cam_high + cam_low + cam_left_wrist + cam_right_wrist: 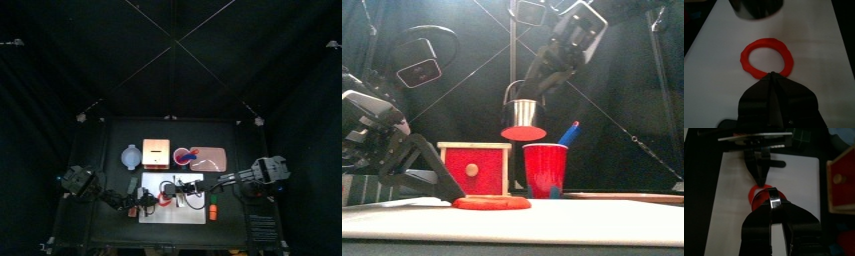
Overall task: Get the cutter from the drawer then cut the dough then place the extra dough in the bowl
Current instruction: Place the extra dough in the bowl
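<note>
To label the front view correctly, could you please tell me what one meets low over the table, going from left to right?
The left tool → wooden box with its red drawer front → red cup.

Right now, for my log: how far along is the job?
Done: dough cut; a ring lies on the board. In hand: right jaws hold the cutter up, disc stuck under it; left jaws pinch the ring's edge. Left: ring into the bowl.

Left gripper (138, 196) and right gripper (197, 192) hang over the white board (174, 215); red dough (166, 198) lies between them; wooden box (156, 156) sits beyond both.
</note>
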Motion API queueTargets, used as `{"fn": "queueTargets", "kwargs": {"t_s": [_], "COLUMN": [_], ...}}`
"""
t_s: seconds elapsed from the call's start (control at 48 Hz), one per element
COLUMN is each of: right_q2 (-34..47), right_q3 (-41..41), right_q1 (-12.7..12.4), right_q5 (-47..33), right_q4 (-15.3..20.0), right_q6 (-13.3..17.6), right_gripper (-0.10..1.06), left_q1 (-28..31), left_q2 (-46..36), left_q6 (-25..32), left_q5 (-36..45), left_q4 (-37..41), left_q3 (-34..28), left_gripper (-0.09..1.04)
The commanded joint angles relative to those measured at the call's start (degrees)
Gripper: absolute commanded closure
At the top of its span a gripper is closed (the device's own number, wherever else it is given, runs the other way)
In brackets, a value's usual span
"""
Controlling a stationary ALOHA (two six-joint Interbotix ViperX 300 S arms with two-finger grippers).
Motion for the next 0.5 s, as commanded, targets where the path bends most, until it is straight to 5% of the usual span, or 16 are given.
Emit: {"fn": "queueTargets", "kwargs": {"t_s": [0.021,0.5], "right_q2": [-4.7,-2.6], "right_q3": [5.0,15.0], "right_q1": [-0.4,-0.2], "right_q5": [-0.4,-4.2], "right_q4": [-0.9,-1.1], "right_q6": [-0.1,0.2], "right_gripper": [0.55,0.54], "left_q1": [0.4,4.3], "left_q2": [-0.7,-7.1], "left_q6": [0.2,0.4], "left_q5": [0.1,0.1], "left_q4": [-0.1,0.8], "left_q3": [-0.9,-1.8], "left_gripper": [0.41,0.41]}}
